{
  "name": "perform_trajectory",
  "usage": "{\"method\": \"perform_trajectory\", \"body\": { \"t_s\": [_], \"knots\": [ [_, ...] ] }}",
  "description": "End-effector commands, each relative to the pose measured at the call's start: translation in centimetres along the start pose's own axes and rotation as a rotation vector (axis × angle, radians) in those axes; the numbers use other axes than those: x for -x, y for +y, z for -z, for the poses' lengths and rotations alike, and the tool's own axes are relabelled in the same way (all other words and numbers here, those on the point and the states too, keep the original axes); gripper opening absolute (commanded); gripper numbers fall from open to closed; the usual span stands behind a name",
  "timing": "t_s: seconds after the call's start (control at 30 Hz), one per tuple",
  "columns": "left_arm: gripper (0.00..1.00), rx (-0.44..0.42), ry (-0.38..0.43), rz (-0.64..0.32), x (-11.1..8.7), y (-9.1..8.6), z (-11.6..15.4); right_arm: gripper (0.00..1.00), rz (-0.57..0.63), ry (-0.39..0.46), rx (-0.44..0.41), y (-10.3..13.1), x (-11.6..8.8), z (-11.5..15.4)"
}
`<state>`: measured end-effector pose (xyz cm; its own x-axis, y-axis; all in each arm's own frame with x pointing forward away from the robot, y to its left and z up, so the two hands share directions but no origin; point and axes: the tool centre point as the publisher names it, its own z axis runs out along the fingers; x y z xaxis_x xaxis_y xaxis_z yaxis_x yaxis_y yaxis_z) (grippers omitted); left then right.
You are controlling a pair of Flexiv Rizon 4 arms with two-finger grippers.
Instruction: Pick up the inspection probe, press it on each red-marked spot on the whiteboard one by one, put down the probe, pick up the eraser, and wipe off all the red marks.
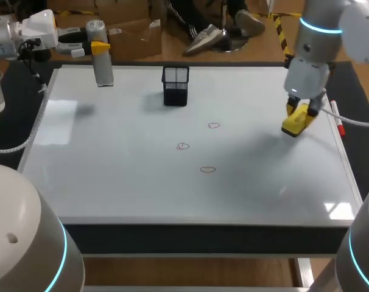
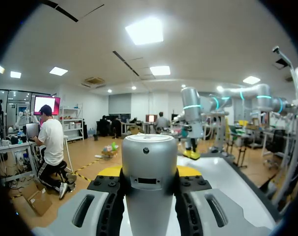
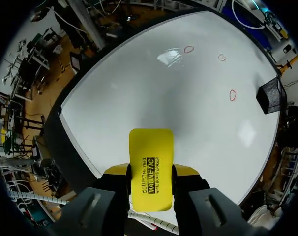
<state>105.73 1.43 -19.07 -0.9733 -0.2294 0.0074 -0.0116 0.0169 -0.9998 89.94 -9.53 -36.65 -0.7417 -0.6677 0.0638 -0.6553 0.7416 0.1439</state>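
Left gripper (image 1: 100,47), upper left of frame, clamped grey probe (image 1: 102,70), upright at far corner of whiteboard (image 1: 111,182). Right gripper (image 1: 300,112), right of frame, pinched yellow eraser (image 1: 296,123) from both sides, low near board's right edge; contact with board unclear. Three red marks (image 1: 182,146) sat unwiped at centre. Black mesh cup (image 1: 175,85) stood top centre. Red marker (image 1: 337,118) lay along right edge.

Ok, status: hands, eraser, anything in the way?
Left hand shut on silver cylindrical probe, far left. Right hand shut on yellow block eraser over whiteboard's right side. Three red marks unwiped. Black mesh cup stands beyond them.
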Motion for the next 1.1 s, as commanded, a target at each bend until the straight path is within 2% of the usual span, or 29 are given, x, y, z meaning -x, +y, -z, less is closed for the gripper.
{"method": "perform_trajectory", "body": {
  "t_s": [0.03,0.97,1.1],
  "knots": [
    [0.00,0.001,-0.002,-0.001,-0.1,-0.1,0.0,0.00,0.020,-0.100,-0.016,-0.2,-2.0,0.1],
    [0.00,0.001,-0.002,-0.001,-0.1,-0.1,0.0,0.00,0.024,-0.101,-0.018,-0.2,-2.0,0.1],
    [0.00,-0.018,0.023,-0.009,-1.8,-0.4,0.0,0.00,0.024,-0.101,-0.018,-0.2,-2.0,0.1]
  ]
}}
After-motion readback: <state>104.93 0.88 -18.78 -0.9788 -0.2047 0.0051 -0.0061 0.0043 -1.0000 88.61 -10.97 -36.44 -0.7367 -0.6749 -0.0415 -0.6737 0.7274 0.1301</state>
